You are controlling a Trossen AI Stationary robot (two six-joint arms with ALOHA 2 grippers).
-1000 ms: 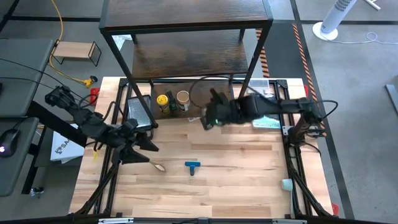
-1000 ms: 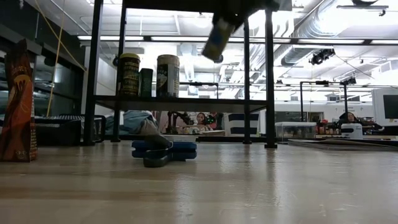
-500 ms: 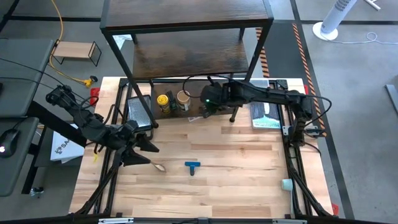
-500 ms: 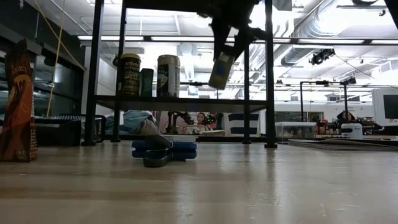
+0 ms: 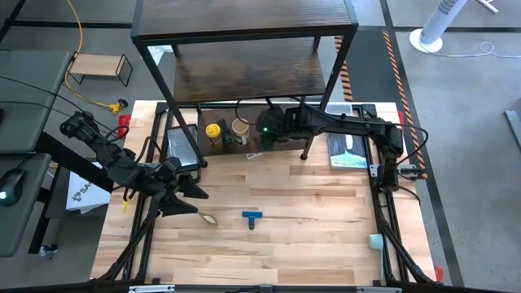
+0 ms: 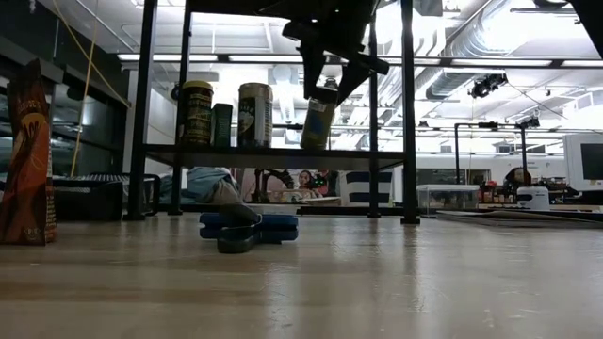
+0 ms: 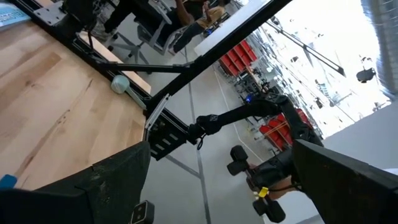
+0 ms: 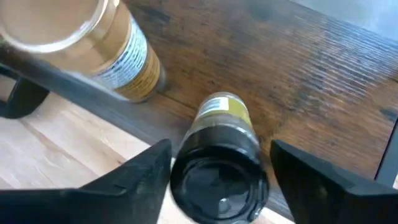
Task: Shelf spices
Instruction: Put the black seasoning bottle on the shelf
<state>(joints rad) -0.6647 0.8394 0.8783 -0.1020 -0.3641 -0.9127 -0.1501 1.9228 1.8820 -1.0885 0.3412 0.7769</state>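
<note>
The black-lidded jar (image 6: 318,118) stands by its base on the shelf's lowest board (image 6: 273,151), leaning slightly, to the right of the tan-lidded jar (image 6: 253,113). My right gripper (image 6: 332,75) is open above it, one finger on each side of the black lid (image 8: 219,180) with little room between. Farther left on the board stand the dark grey box (image 6: 221,124) and the yellow-lidded jar (image 6: 195,113). A reddish-brown packet (image 6: 26,155) stands on the table at the near left. My left gripper (image 5: 195,202) waits open over the table's left part.
A blue T-shaped piece (image 5: 252,216) lies mid-table. The shelf's black posts (image 6: 410,113) and upper boards (image 5: 244,16) close in around my right arm. A dark flat item (image 5: 181,145) and a printed sheet (image 5: 346,150) lie at the far edge, and a small white cup (image 5: 374,241) at the right.
My right gripper has carried the black-lidded jar toward the table's left and far edge and down under the shelf. The jar, which hung clear, now rests on the lowest board beside the tan-lidded jar. The fingers have opened wider around its lid.
</note>
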